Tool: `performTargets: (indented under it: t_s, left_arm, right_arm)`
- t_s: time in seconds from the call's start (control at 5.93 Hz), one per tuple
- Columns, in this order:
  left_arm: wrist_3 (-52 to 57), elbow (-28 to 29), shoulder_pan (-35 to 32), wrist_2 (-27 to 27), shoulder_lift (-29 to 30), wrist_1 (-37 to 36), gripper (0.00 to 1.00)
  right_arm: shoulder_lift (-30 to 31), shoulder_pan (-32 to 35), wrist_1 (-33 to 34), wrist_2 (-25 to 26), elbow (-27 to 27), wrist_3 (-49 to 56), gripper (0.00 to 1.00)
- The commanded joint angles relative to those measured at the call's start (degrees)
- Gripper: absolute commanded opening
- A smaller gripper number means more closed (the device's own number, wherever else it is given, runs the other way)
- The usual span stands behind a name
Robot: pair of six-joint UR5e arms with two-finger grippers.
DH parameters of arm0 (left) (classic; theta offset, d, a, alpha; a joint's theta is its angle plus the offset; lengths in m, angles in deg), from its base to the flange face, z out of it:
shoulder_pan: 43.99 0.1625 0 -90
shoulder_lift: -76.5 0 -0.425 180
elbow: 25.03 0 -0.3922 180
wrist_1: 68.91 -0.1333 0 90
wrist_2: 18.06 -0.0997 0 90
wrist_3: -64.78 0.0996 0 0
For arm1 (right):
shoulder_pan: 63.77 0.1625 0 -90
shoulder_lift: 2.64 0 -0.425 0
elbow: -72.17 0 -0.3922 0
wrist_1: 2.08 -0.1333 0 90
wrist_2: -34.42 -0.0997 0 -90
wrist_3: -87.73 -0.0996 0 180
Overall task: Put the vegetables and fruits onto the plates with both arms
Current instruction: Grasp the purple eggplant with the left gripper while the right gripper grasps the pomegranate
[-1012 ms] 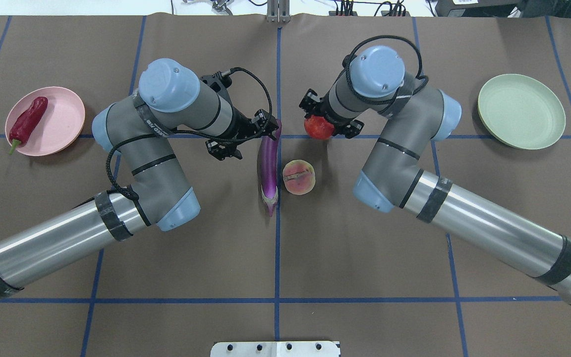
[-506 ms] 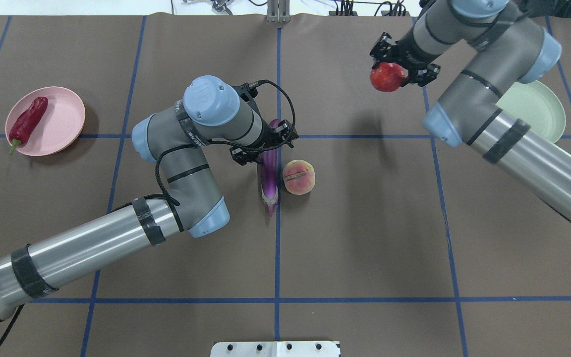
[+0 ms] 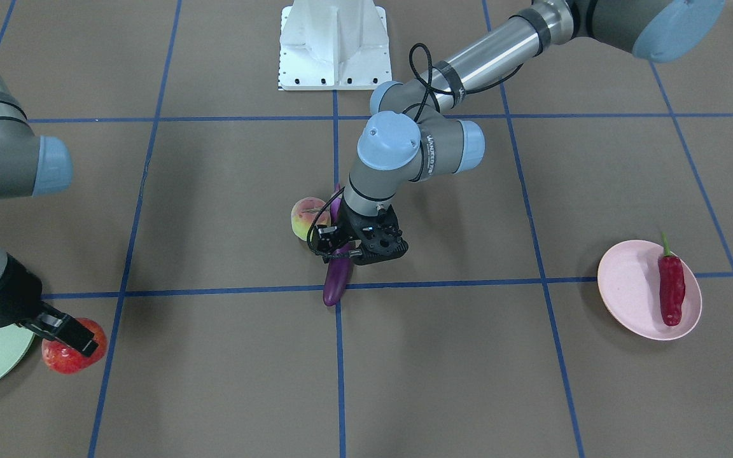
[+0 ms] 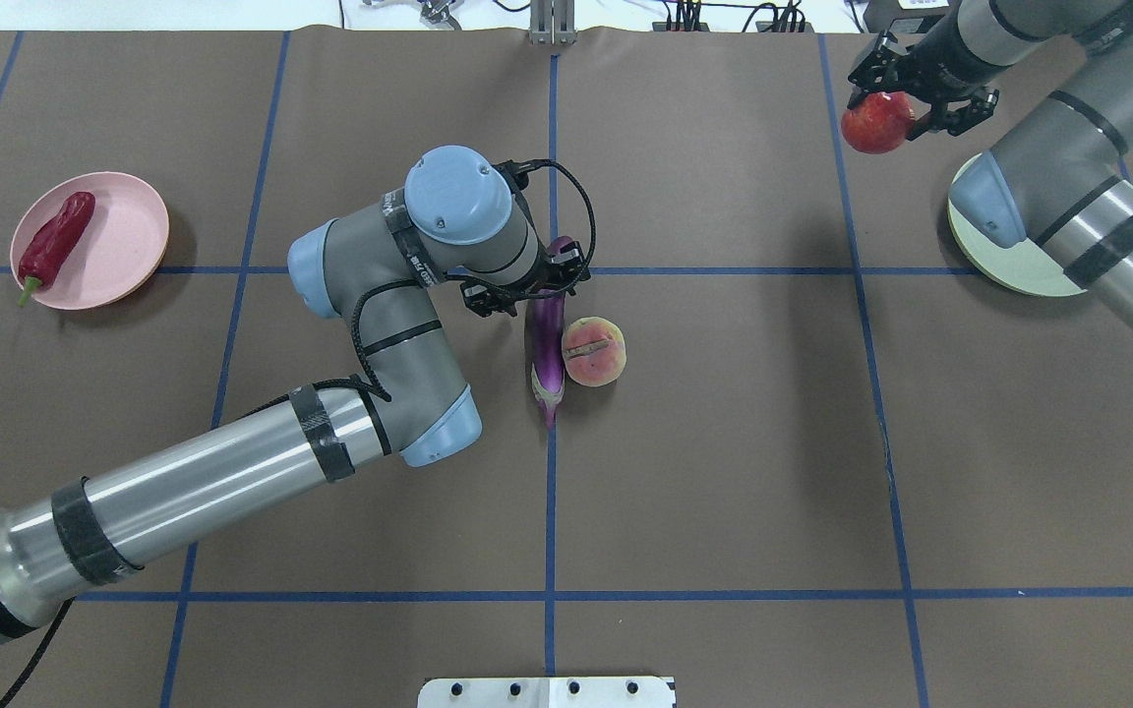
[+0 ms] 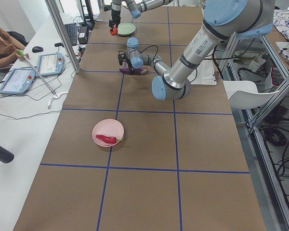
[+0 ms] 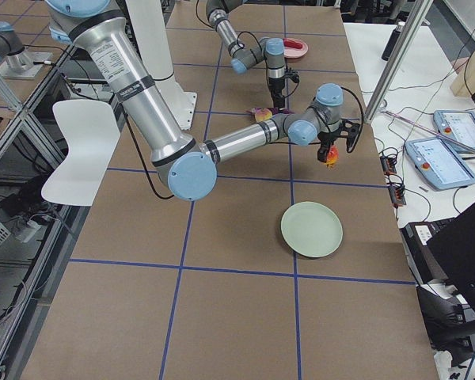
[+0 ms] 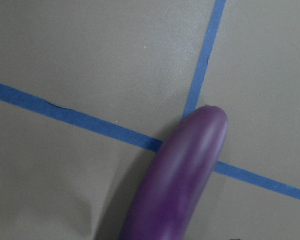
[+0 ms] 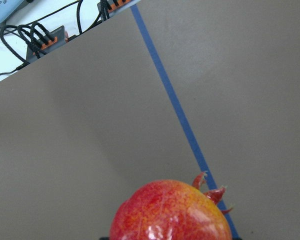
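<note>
The purple eggplant [image 4: 547,339] lies on the table at the centre, next to the peach [image 4: 594,351]. My left gripper [image 4: 527,287] is low over the eggplant's far half [image 3: 336,280], with its jaws on either side of it. The fingers are still wide apart, so it does not grip yet. The left wrist view shows only the eggplant's rounded end [image 7: 190,165]. My right gripper [image 4: 906,98] is shut on the orange-red fruit [image 4: 876,123] and holds it in the air beside the mint green plate [image 4: 1014,270]. The red chili [image 4: 55,236] lies on the pink plate [image 4: 124,246].
The brown mat is marked with blue tape lines [image 4: 551,511]. My right forearm [image 4: 1098,246] covers much of the green plate from above. The white robot base [image 3: 335,44] stands at the table's near edge. Operator tablets [image 5: 48,62] lie beyond the far edge.
My right arm carried the orange-red fruit from the centre to the far right, near the green plate. My left gripper moved over the eggplant, which shifted slightly right.
</note>
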Motion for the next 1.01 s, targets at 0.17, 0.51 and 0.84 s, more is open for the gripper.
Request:
performTargets:
  t_s: [0.17,0.51,0.84]
  left_arm:
    - [1.34,0.39,2.52,-3.79,1.51,-2.97,0.69]
    - [1.43,0.3,2.53,-3.98,1.6,-3.14,0.08]
    - [1.34,-1.71,0.26,-3.98,2.13,-4.19,0.0]
  right_arm:
    - [3.66,3.36,0.31,-2.12,0.12,6.49,0.0]
    - [6.55,5.12,0.31,-2.75,0.21,10.79,0.0]
    - [9.98,5.66,1.63,-2.75,1.25,15.55,0.0]
